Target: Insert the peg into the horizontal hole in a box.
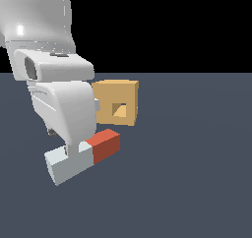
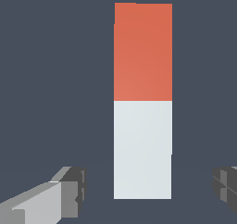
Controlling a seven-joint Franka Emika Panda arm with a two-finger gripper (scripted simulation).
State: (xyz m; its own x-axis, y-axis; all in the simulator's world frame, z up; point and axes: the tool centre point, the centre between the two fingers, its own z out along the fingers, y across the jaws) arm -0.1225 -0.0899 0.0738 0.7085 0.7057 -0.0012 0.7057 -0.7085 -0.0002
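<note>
The peg [image 1: 61, 169] lies flat on the dark floor, with its white part toward the exterior view's left and its red end [image 1: 106, 144] toward the box. In the wrist view the peg [image 2: 142, 126] runs lengthwise between the fingers. The tan box [image 1: 106, 97] stands just behind the red end, and its square hole [image 1: 118, 110] faces the camera. My gripper [image 1: 74, 153] is low over the white part. It is open in the wrist view [image 2: 150, 188]: the fingers [image 2: 69, 190] stand on either side of the white end, with a gap on each side.
The white arm [image 1: 54, 84] fills the upper part of the exterior view's left and hides the box's left edge. The dark grey floor [image 1: 197, 173] stretches to the exterior view's right and front.
</note>
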